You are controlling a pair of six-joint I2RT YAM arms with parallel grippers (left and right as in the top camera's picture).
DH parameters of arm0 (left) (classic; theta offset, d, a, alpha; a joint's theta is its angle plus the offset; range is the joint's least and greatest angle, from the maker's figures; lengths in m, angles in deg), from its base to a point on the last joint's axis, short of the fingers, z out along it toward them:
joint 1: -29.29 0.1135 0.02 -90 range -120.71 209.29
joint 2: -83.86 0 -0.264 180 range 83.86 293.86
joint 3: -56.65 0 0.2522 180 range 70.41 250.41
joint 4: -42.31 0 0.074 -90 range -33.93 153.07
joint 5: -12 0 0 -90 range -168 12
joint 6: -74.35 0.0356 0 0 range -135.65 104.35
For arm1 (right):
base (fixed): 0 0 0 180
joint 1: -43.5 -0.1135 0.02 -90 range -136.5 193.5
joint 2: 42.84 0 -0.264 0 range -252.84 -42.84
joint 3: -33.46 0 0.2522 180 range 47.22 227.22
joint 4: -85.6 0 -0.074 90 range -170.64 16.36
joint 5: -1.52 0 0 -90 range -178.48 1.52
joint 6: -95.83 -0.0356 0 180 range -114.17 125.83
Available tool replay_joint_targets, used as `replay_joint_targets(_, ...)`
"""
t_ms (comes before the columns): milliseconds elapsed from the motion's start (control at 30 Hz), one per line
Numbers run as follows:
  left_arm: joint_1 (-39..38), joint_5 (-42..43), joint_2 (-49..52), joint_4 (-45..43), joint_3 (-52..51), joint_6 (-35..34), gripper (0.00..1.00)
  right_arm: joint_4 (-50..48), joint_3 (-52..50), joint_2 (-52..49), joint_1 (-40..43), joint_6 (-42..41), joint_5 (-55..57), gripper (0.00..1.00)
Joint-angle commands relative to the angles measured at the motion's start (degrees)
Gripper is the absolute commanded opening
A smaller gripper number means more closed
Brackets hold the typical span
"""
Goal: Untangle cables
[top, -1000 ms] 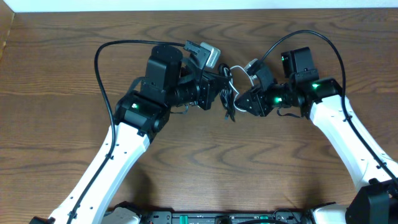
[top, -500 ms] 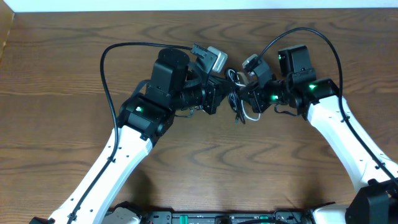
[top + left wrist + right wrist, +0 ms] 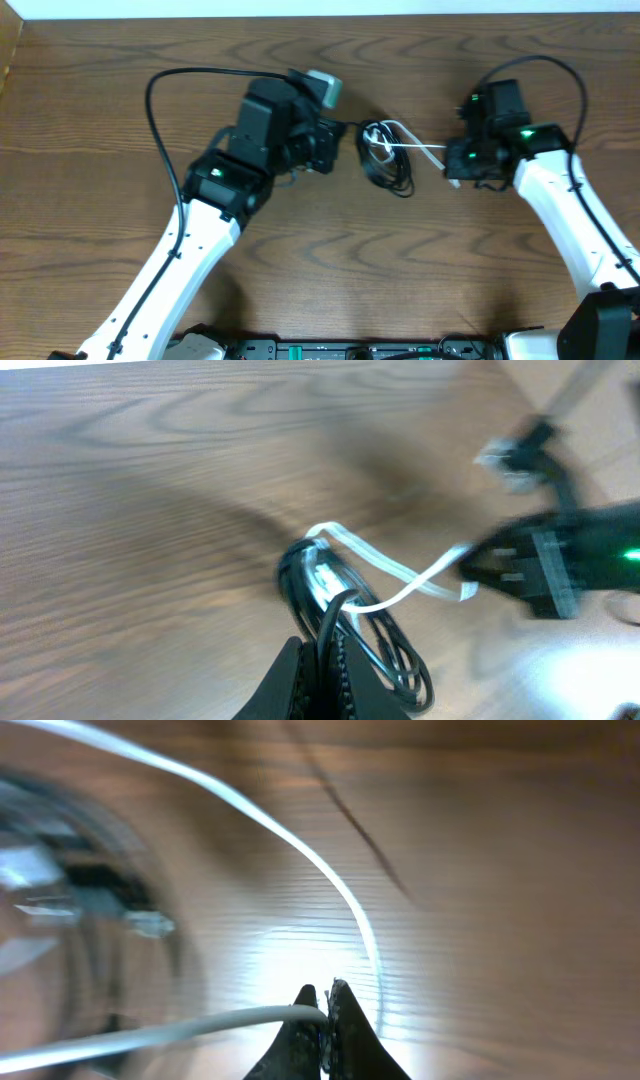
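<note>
- Two tools are clenching at once: the left tool (image 3: 320,652) is pinching a strand of the black cable (image 3: 297,585) between its closed fingertips.
- Opposite it, the right tool (image 3: 325,992) is gripping the white cable (image 3: 200,1030) at its very tips, jaws pressed together.
- Between the tools, the black cable is sitting wound in a small coil, with the white cable looping through its upper part.
- From there the white cable is stretching across in a pale line to the right tool, which is standing apart from the coil.
- Underneath, the wooden counter (image 3: 100,100) is spreading out. I cannot tell whether the coil is resting on it or hanging just above.
</note>
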Motion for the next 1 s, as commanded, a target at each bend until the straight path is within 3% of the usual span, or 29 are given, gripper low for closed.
replay_joint_targets(0, 6.03, -4.13, -1.29, 1.38, 0.52, 1.33, 0.08, 1.55, -0.33, 0.15, 5.88, -5.18, 6.54, 0.01)
replay_joint_targets(367, 22.23, -0.63, -1.29, 2.78, 0.52, 0.68, 0.08, 3.45, -0.35, 0.15, 19.82, -5.27, 7.26, 0.01)
replay_joint_targets(667, 23.12, 5.6, -1.27, 2.71, 0.52, 0.72, 0.08, 2.19, -0.35, 0.15, 19.5, -3.19, -0.81, 0.03)
replay_joint_targets(833, 20.85, 5.97, -1.29, 2.47, 0.52, 0.7, 0.08, 0.46, -0.35, 0.15, 17.11, -0.42, -11.67, 0.29)
replay_joint_targets(967, 19.04, 11.15, -1.29, 0.66, 0.55, 0.66, 0.08, -0.9, -0.35, 0.15, 14.45, -0.79, -19.41, 0.45)
